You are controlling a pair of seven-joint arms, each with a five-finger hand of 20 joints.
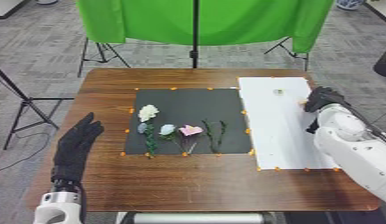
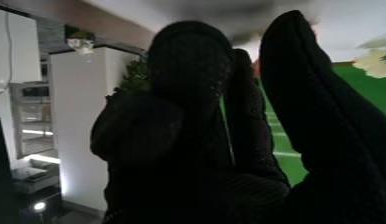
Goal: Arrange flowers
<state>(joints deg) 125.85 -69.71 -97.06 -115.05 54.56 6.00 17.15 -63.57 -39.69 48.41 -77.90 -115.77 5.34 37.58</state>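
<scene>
Beyond my brown table (image 1: pixel 163 185), I see a green cloth (image 1: pixel 145 22) hanging above black stands (image 1: pixel 195 52) on a grey floor (image 1: pixel 47 55). My right wrist view shows a white panel (image 2: pixel 72 110) and a small bright light (image 2: pixel 39 206).

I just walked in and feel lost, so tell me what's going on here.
The robot is on a flower-arranging job. Its black-gloved right hand is by the right edge of the white paper sheet, with a pale yellow flower near it; whether it grips anything, I can't tell. Its left hand is open at the left. On the dark grey mat lie a creamy white flower, a pink flower and green stems.
</scene>
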